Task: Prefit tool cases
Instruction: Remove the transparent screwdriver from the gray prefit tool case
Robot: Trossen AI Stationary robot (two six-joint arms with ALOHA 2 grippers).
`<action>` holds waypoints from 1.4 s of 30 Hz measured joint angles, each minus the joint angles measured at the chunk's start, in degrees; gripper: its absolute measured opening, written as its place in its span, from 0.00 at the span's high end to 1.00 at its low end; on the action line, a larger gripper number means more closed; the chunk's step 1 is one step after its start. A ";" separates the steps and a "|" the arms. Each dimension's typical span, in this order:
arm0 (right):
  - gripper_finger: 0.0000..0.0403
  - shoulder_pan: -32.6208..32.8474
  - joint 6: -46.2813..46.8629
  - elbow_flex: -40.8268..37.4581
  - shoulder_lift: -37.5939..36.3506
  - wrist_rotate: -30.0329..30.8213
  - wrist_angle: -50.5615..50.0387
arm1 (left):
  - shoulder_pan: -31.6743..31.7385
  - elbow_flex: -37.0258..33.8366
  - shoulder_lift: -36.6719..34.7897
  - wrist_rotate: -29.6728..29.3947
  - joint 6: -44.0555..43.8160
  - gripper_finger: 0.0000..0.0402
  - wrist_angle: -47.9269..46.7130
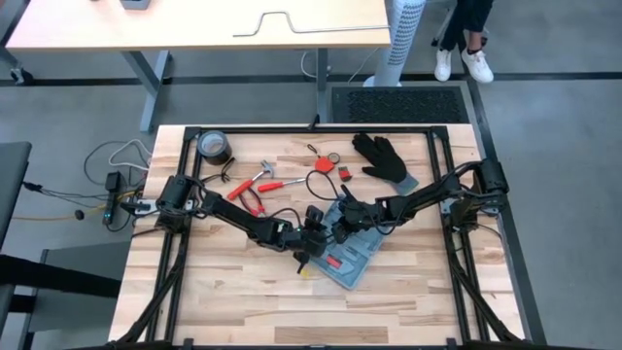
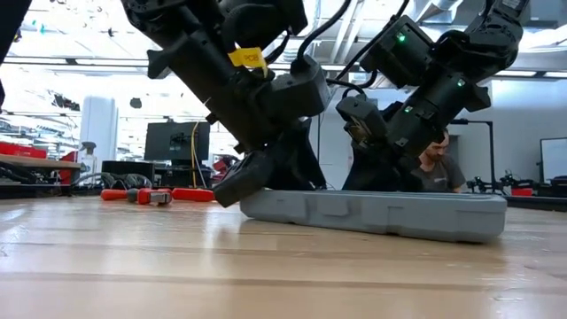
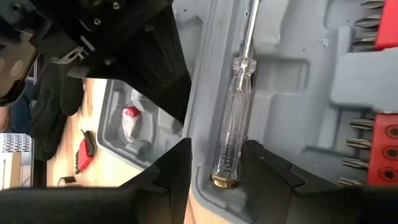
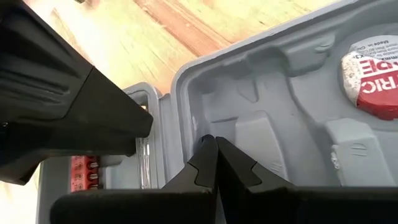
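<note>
The blue-grey tool case (image 1: 350, 255) lies open on the table's middle, its grey moulded recesses up. A clear-handled screwdriver (image 3: 235, 118) lies in a long recess of one half. My left gripper (image 3: 221, 171) is open over that half, one finger on each side of the screwdriver's handle end. My right gripper (image 4: 214, 152) is shut, its tips down inside the other half (image 4: 273, 93), which holds a red-and-white tape roll (image 4: 373, 74). In the low view both arms stand over the case (image 2: 372, 213). My left gripper's fingers (image 3: 264, 171) flank the screwdriver's handle end (image 3: 225, 177), which lies in its recess; whether they touch it I cannot tell. My right gripper's shut fingertips (image 4: 208, 146) meet the moulded inner wall (image 4: 200, 127) near a corner of the case half, slanting down from the table's right; the case stays on the table.
On the far part of the table lie red-handled pliers (image 1: 255, 185), a dark tape roll (image 1: 214, 148), a black glove (image 1: 384, 157) and small red items (image 1: 335, 165). A red bit holder (image 3: 382, 149) sits in the case. A person (image 2: 438, 168) shows beyond the table.
</note>
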 joint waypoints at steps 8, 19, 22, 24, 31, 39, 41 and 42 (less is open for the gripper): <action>0.96 0.00 0.17 0.09 0.00 -0.05 0.19 | 0.22 0.07 0.02 1.25 1.25 0.67 -3.85; 0.96 0.00 -0.03 0.24 0.00 -0.86 0.37 | 0.83 0.09 0.07 3.99 4.58 0.67 -7.69; 0.96 0.00 0.03 0.24 0.00 -0.88 0.37 | 0.83 0.09 0.07 4.10 5.05 0.67 -7.94; 0.96 0.00 0.14 0.24 0.00 -0.87 0.35 | 0.92 0.09 0.07 4.69 5.03 0.67 -8.02; 0.96 0.00 0.44 0.26 0.00 -0.90 0.33 | 0.98 0.09 -0.02 4.96 5.33 0.67 -10.33; 0.96 -0.02 0.44 0.24 0.00 -0.91 0.17 | 0.96 0.07 -1.39 4.59 5.58 0.67 -11.36; 0.96 -0.02 0.42 0.22 0.00 -0.90 0.15 | 0.99 0.02 -2.00 4.63 5.53 0.67 -11.58; 0.96 -0.02 0.41 0.22 0.00 -0.90 0.13 | 0.99 -0.02 -2.17 4.62 5.53 0.67 -11.92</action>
